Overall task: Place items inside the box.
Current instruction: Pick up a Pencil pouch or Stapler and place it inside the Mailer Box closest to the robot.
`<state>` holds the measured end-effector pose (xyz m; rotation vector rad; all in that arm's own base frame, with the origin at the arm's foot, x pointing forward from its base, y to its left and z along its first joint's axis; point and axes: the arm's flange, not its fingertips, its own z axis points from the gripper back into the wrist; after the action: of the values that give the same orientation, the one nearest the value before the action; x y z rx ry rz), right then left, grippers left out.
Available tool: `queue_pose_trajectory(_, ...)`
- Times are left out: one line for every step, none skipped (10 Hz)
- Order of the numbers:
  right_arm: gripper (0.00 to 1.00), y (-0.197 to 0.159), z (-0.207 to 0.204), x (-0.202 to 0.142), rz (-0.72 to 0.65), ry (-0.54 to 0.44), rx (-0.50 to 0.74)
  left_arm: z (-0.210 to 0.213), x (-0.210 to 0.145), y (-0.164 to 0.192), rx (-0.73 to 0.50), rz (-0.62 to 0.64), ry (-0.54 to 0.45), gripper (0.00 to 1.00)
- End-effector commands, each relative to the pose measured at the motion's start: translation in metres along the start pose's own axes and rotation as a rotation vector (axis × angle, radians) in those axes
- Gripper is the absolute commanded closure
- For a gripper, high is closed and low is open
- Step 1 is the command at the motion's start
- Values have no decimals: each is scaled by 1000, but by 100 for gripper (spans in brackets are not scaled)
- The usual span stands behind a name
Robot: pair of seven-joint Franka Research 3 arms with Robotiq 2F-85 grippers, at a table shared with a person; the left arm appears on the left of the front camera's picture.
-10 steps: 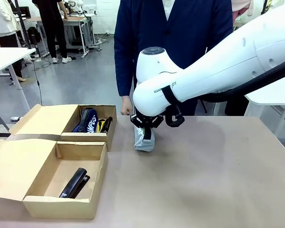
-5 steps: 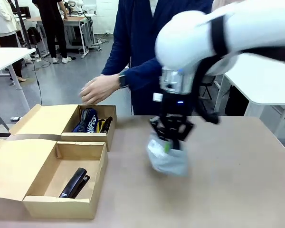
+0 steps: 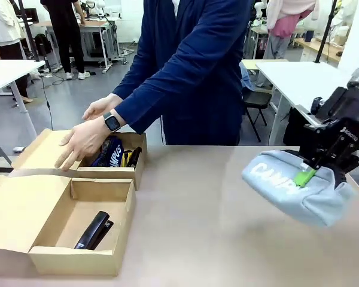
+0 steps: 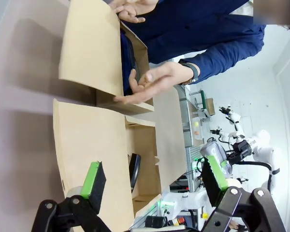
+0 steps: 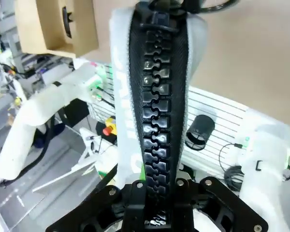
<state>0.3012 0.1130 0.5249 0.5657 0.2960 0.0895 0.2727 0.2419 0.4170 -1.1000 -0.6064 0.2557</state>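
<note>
1. The grey pencil case (image 3: 290, 190) is clamped by the right gripper (image 3: 305, 173), whose fingers are closed on its top edge along the black zip. One green pad is seen pressed against the fabric.
2. The pencil case is held in the air above the table (image 3: 215, 239), well apart from the box (image 3: 72, 260) and on the robot's right side of it. White lettering is seen on its side, and the case is tilted.
3. The left gripper (image 4: 154, 176) is opened wide, and nothing is held between its fingers.
4. The box stands open, with its wide flap lid laid flat on the side away from the pencil case. A black stapler (image 3: 93, 229) lies on its bottom.
5. Just behind the box, a second cardboard box (image 3: 105, 173) stands open. A navy pouch (image 3: 110, 152), a yellow utility knife (image 3: 127, 157) and a black marker (image 3: 135, 156) are seen inside it.
6. A person's hand (image 3: 84, 140), with a watch (image 3: 112, 123) on the wrist, is held over the second box, behind the box. The other hand (image 3: 102, 106) is seen farther behind.
</note>
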Motion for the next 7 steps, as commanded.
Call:
queue_pose_trajectory(100,31,-22,8,27,51,-157,-1,1,0,-23,-18,-19,0)
queue_pose_trajectory(100,31,-22,8,27,51,-157,-1,1,0,-23,-18,-19,0)
queue_pose_trajectory(93,9,-10,1,10,16,-40,-1,1,0,-23,-18,-19,0)
queue_pose_trajectory(93,15,-10,7,-10,-119,1,-1,1,0,-23,-18,-19,0)
queue_pose_trajectory(93,28,-16,13,20,-201,18,-1,1,0,-23,-18,-19,0)
queue_pose_trajectory(93,45,-27,27,65,-228,21,-1,1,0,-23,-18,-19,0)
queue_pose_trajectory(93,61,-39,41,89,-221,16,-1,1,0,-23,-18,-19,0)
